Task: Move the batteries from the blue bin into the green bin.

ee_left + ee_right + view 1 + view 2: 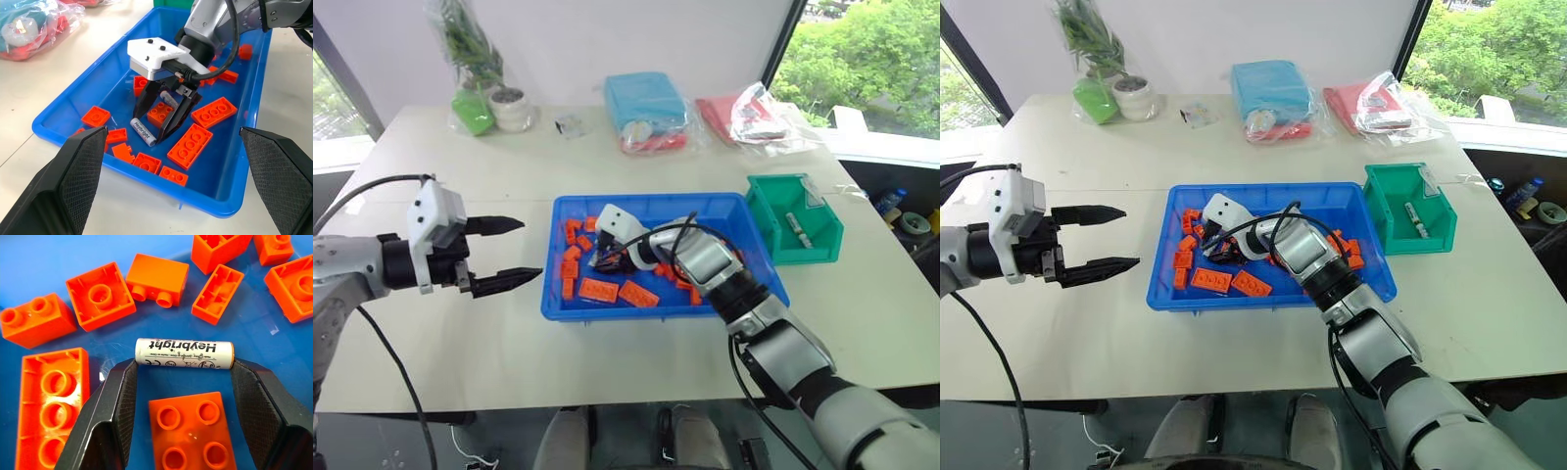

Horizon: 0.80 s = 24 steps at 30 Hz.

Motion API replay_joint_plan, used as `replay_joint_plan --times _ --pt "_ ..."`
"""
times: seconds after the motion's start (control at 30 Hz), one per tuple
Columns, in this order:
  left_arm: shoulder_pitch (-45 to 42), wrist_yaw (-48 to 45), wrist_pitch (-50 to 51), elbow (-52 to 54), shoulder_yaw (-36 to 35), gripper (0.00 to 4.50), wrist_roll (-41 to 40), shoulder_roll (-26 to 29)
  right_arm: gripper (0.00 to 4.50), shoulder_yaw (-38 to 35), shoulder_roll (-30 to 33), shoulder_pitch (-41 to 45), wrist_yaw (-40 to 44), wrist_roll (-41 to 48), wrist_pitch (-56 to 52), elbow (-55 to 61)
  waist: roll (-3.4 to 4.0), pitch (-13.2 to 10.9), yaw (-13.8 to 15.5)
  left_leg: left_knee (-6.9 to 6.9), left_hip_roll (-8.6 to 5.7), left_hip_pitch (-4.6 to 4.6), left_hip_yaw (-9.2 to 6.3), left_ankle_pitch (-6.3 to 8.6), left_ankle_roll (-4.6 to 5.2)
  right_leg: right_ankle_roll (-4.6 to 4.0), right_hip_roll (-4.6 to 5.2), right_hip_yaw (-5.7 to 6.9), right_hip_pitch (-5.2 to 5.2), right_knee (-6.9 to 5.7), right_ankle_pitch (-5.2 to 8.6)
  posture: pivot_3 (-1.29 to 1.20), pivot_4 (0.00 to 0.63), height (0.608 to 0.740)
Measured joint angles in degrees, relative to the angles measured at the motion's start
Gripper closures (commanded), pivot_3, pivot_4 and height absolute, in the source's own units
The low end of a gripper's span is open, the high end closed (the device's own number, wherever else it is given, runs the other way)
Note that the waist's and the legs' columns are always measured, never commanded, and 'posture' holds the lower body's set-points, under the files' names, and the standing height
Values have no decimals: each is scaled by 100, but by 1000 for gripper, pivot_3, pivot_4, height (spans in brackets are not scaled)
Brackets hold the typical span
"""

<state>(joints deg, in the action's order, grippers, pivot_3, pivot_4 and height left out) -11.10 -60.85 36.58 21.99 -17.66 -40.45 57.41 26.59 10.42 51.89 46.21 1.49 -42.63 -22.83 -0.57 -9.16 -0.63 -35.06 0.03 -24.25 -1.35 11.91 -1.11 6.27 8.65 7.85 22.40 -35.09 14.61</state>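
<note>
So at this point you had one battery (798,230) lying in the green bin (822,235), which sat just beside the blue bin's (570,305) right end, so the job was underway but not finished as far as I could judge. Your right gripper (160,128) was down inside the blue bin among the orange bricks (190,146), and the right wrist view showed a white-labelled battery (184,353) lying lengthwise between the two finger pads (128,390), each pad right at one end of it. Looked to me like the jaws were closing in on it end to end, but I couldn't tell if they were really clamped yet or just touching, and the battery was lying flat on the bin floor. There seemed to be another greyish cylinder (167,97) tucked up between the fingers in the left wrist view, maybe a second battery, hard to say. Your left gripper (499,253) hung over the bare table (460,343) to the left of the blue bin with its fingers spread wide, holding nothing. So what was left: lift this one, carry it right to the green bin, then check the bricks for more.
</note>
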Motion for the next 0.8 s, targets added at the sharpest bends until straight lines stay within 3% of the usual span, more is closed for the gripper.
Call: replay_joint_plan --times 0.17,0.27,0.37,0.47,0.67,0.77,0.8 --pt "-46 -15 -70 -62 107 0 43 -39 2210 -72 116 -66 6 4 -110 232 0 0 -1 0 0 -1 1 -2 4 0 0 -1 2 0 0 0 150 681" --pt "-43 -32 -91 -73 114 0 45 -69 2210 -555 409 -91 16 254 -586 919 0 -1 16 -3 0 -6 -2 -3 4 0 2 -1 2 0 -1 0 150 681" --pt "15 -78 -127 -120 124 0 95 -84 2210 -1463 990 -1 -37 618 -1202 1715 -3 1 55 -5 -1 -5 3 4 -7 0 3 -1 -2 5 -1 0 150 681" --pt "17 -124 -233 -227 264 0 190 -169 2210 -2244 1962 -113 -229 702 -1525 2121 -6 3 162 -4 -1 -8 15 6 -11 -14 7 0 -2 15 9 0 150 681" --pt "-188 -153 -300 -459 513 0 324 -298 2210 -3244 3603 -952 -367 652 -1545 1991 -19 11 203 -2 10 -10 48 6 -11 -16 10 0 -7 55 5 0 150 681" --pt "-337 -171 -359 -543 576 0 370 -349 2210 -3466 3961 -1207 -449 606 -1325 1580 -14 10 131 -2 36 -8 80 6 -10 -13 6 2 -10 70 -10 0 150 681" --pt "-392 -173 -369 -573 598 0 373 -374 1738 -3512 4021 -1280 -460 607 -1227 1467 -16 11 110 -2 45 -5 90 4 -6 -9 5 2 -13 70 -14 0 150 681"
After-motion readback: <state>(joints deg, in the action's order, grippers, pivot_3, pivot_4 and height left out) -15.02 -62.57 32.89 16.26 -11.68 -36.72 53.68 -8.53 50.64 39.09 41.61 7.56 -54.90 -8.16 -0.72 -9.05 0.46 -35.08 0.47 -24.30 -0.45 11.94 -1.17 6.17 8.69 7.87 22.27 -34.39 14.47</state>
